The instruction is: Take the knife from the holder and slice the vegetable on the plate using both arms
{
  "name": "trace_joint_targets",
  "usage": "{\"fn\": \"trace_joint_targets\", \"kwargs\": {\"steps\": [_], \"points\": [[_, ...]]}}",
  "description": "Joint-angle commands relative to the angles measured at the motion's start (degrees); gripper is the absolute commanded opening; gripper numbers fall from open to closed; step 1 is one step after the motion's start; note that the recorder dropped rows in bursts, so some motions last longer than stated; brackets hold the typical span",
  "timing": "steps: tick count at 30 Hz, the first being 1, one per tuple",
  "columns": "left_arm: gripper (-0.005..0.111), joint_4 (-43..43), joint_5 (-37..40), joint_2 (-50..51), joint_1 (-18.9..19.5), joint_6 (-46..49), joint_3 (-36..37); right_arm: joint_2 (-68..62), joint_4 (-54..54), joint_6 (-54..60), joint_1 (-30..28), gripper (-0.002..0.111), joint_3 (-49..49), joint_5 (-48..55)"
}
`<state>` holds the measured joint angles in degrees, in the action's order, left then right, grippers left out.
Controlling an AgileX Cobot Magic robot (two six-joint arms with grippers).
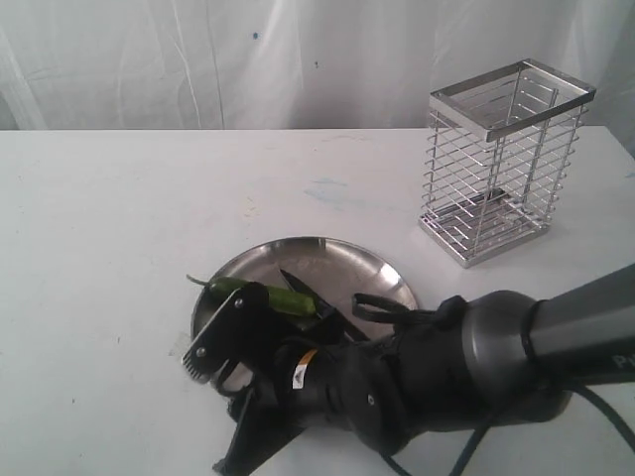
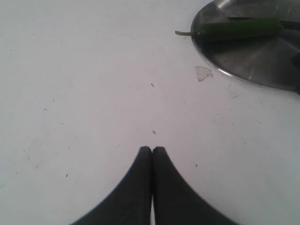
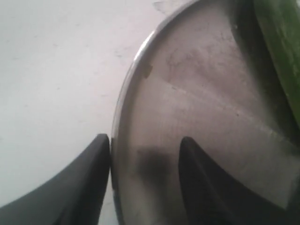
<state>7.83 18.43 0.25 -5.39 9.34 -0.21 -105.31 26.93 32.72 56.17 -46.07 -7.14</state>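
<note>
The right gripper (image 3: 144,139), jaws wide astride the plate (image 1: 382,276) at its lower-left rim, was nearer the vegetable (image 1: 263,296), which lay left-to-right just above it; the left gripper (image 2: 152,151) was closed, empty.

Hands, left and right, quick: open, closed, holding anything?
Left hand: closed, empty.
Right hand: open, astride the rim of the round stainless-steel plate, gripping nothing.
</note>
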Motion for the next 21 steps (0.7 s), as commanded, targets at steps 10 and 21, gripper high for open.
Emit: {"fn": "trace_joint_targets", "kwargs": {"steps": [10, 21], "points": [[0.0, 0.63, 0.48, -0.25, -0.23, -0.34, 0.21, 4.94, 1.7, -9.02, -3.45, 0.058, -0.14, -0.93], [0.0, 0.63, 0.48, -0.25, -0.23, -0.34, 0.21, 17.6, -0.26, -18.36, -18.39, 0.063, -8.21, 56.98]]}}
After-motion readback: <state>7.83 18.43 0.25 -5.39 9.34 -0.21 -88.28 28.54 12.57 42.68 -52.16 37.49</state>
